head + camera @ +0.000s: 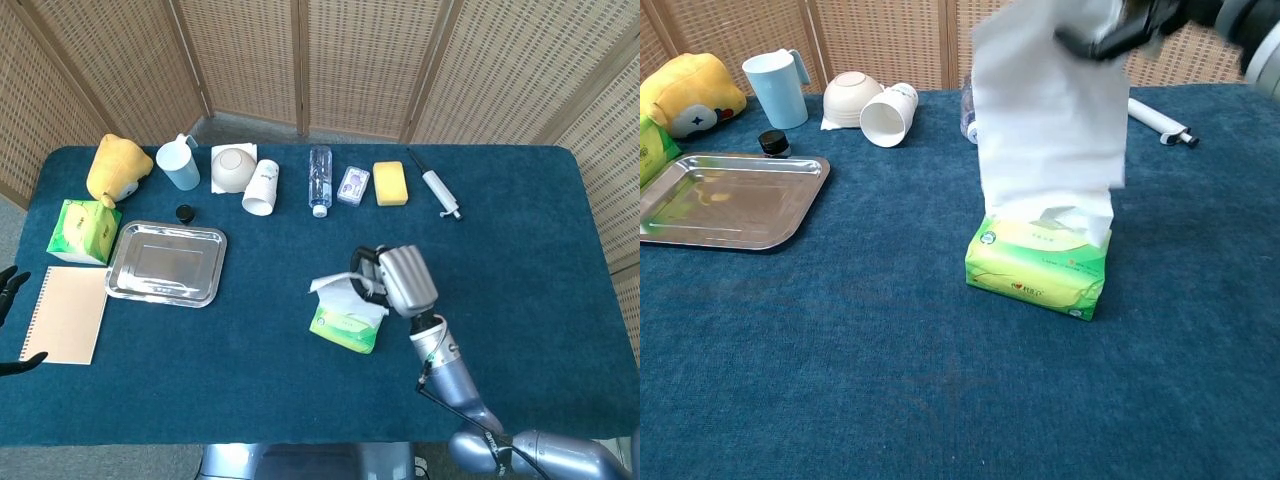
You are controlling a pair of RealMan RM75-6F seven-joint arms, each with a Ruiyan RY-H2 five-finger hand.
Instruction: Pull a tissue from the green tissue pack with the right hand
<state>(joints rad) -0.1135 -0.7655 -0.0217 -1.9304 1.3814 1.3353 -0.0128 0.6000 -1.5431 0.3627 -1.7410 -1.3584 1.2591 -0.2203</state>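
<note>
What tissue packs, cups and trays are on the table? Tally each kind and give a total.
Tissue packs: 2 (green tissue pack, second green pack)
Cups: 2 (blue cup, white paper cup)
Trays: 1 (metal tray)
Total: 5

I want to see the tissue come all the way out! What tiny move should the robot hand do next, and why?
Probably keep lifting a little higher. The right hand pinches the top of the tissue, which hangs stretched down, and its bottom edge looks still tucked in the slot of the green tissue pack. A bit more upward pull should free it.
</note>
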